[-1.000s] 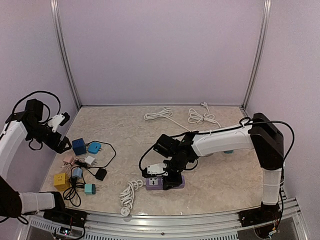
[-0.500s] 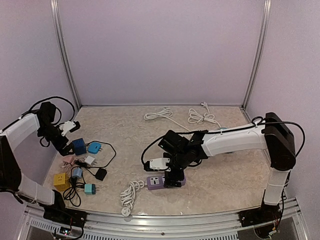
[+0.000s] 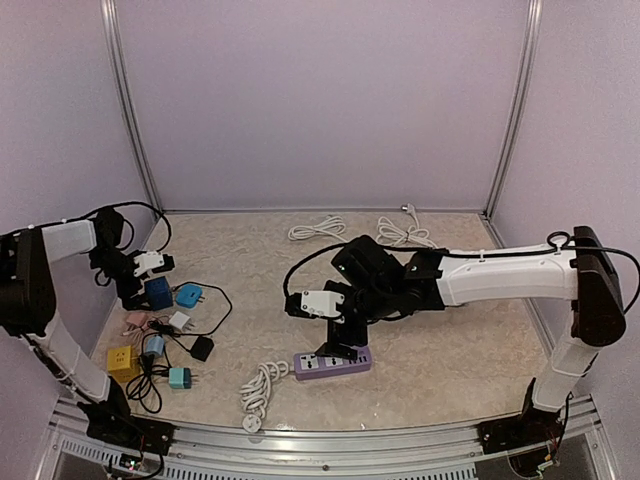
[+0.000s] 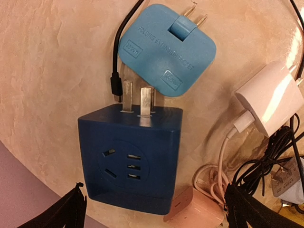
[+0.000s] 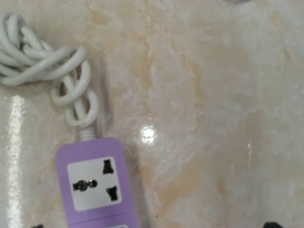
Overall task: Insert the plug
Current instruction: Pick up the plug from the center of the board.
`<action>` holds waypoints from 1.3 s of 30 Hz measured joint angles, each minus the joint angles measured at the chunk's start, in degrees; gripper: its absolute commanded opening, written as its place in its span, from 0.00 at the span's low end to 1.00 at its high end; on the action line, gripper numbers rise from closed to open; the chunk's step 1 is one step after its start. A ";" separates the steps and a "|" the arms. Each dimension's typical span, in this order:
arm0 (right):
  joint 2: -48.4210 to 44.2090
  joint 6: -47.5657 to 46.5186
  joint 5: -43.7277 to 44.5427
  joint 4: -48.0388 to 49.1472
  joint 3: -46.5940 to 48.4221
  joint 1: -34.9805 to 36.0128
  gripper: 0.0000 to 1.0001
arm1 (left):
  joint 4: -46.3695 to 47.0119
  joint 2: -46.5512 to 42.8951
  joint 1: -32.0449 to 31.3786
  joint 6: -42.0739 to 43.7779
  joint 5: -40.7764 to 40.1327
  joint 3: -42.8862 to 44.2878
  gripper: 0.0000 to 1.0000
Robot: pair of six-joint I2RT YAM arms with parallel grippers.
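A dark blue cube plug (image 4: 130,156) lies on the table with its three prongs pointing to the right. My left gripper (image 4: 152,219) hovers over it, open, one black fingertip (image 4: 66,214) on each side and apart from it. In the top view this gripper (image 3: 140,288) sits at the far left beside the blue cube plug (image 3: 158,292). The purple power strip (image 3: 333,363) lies flat near the front middle. My right gripper (image 3: 342,348) hangs just above it, open and empty. The strip's white socket face (image 5: 92,184) shows at the lower left of the right wrist view, between the open right gripper's fingertips, nearer the left one.
Around the cube lie a light blue folding adapter (image 4: 166,47), a white charger (image 4: 270,102), a pink adapter (image 4: 197,211) and black cables. A yellow cube (image 3: 122,362) and a teal adapter (image 3: 180,377) sit nearer the front. The strip's white cord (image 5: 42,57) is coiled. Two white cables (image 3: 318,228) lie at the back.
My right gripper has opened, let go of the purple strip and lifted off it. My left arm has swung from the left wall down over the blue cube plug.
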 measured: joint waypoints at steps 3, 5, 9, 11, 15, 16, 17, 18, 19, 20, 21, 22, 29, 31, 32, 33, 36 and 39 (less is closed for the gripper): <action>0.07 0.66 0.02 0.00 -0.22 0.00 1.00 | 1.33 3.28 0.00 -0.07 -0.33 0.22 0.99; 0.11 0.87 0.00 0.00 -0.22 0.00 1.00 | 2.25 4.42 -0.02 -0.46 -0.26 0.22 0.97; 0.44 1.31 -0.07 0.00 -0.22 0.00 1.00 | 3.80 5.64 -0.22 -1.42 -0.20 0.22 0.90; 0.68 1.55 -0.11 -0.02 -0.17 0.00 1.00 | 4.42 6.19 -0.59 -1.84 -0.24 0.22 0.87; 1.31 2.01 -0.13 -0.09 -0.11 0.00 1.00 | 5.49 7.32 -1.18 -2.64 -0.31 0.22 0.74; 1.46 2.08 -0.17 -0.15 -0.04 0.00 1.00 | 5.68 7.56 -1.29 -2.95 -0.28 0.22 0.67; 1.66 2.10 -0.17 -0.20 0.07 0.00 1.00 | 5.95 7.76 -1.33 -3.23 -0.22 0.24 0.59; 1.86 2.14 -0.20 -0.33 0.28 0.00 1.00 | 5.95 7.87 -1.40 -3.45 -0.13 0.26 0.46; 1.99 2.19 -0.20 -0.39 0.46 0.00 1.00 | 5.88 7.98 -1.42 -3.76 0.07 0.33 0.30; 2.12 2.25 -0.22 -0.50 0.68 0.00 1.00 | 5.33 7.98 -1.42 -3.91 0.26 0.92 0.19; 2.16 2.27 -0.20 -0.66 0.81 0.00 1.00 | 5.22 7.98 -1.49 -4.24 0.42 1.27 0.10; 2.16 2.29 -0.20 -0.74 0.92 0.00 1.00 | 5.07 7.98 -1.55 -4.37 0.61 1.46 0.02; 2.01 3.48 1.66 -0.24 0.96 0.00 1.00 | 3.52 5.88 -1.62 -11.54 3.72 1.84 0.00; 1.36 4.04 3.32 0.76 0.92 0.00 0.99 | 2.58 2.89 -1.64 -14.03 5.99 1.84 0.00; 0.74 4.26 4.07 1.36 0.87 0.00 0.99 | 1.49 0.52 -1.77 -14.88 7.58 1.86 0.00; -0.15 4.42 4.72 2.08 0.72 0.00 0.99 | 0.11 -2.10 -2.08 -15.63 9.03 1.97 0.00; -4.96 4.33 7.43 6.60 -1.11 0.11 0.99 | -5.49 -10.82 -5.25 -17.57 12.22 4.63 0.00; -10.99 1.64 9.70 12.57 -4.74 0.57 0.98 | -8.83 -18.05 -10.47 -20.81 14.99 7.69 0.00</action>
